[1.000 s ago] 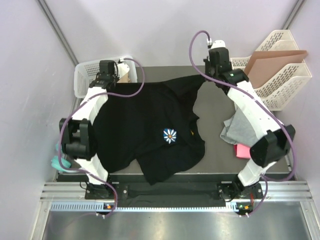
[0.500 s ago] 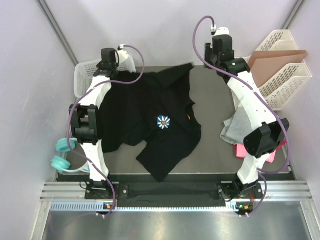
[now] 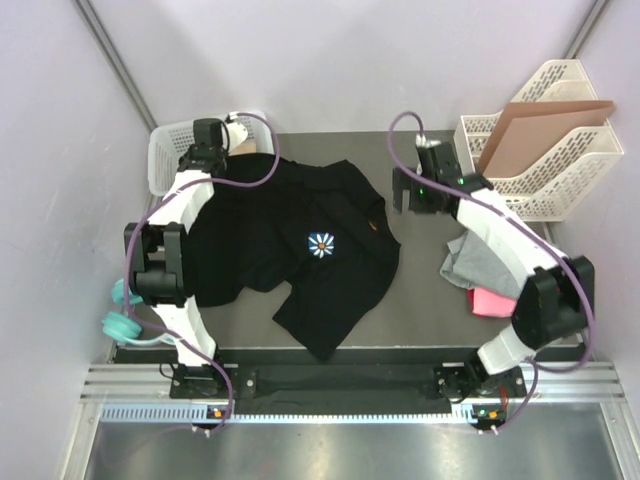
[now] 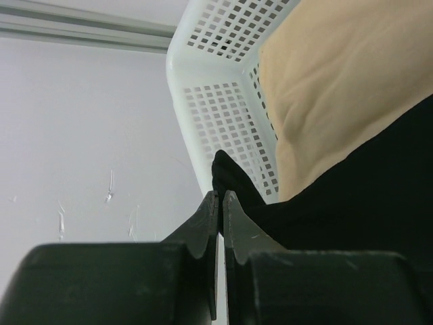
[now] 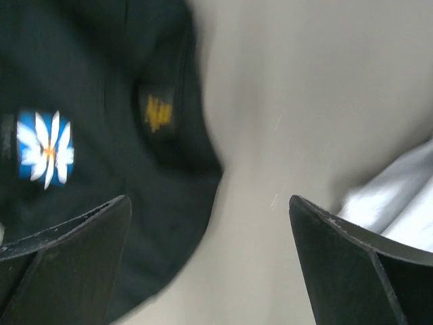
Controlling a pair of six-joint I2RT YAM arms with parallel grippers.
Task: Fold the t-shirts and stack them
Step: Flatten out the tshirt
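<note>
The black t-shirt (image 3: 270,245) lies crumpled across the left and centre of the desk (image 3: 425,295). Its white-and-blue logo (image 3: 321,245) faces up, and one hem trails toward the lower centre of the overhead view. Its upper-left corner is pinched in the left claw (image 4: 220,196), whose fingers are closed tight on the cloth just beside the white basket (image 4: 216,101). The right claw (image 5: 208,203) hangs over bare desk right of the collar, jaws spread wide and holding nothing. At the right, the grey t-shirt (image 3: 485,255) lies heaped, with the pink t-shirt (image 3: 487,302) peeking from beneath it. The step looks like spreading the black one flat. The free claw would best take the far shoulder, pinch one layer only, and draw it away from the left claw's hold until the wrinkles go, before any fold.
</note>
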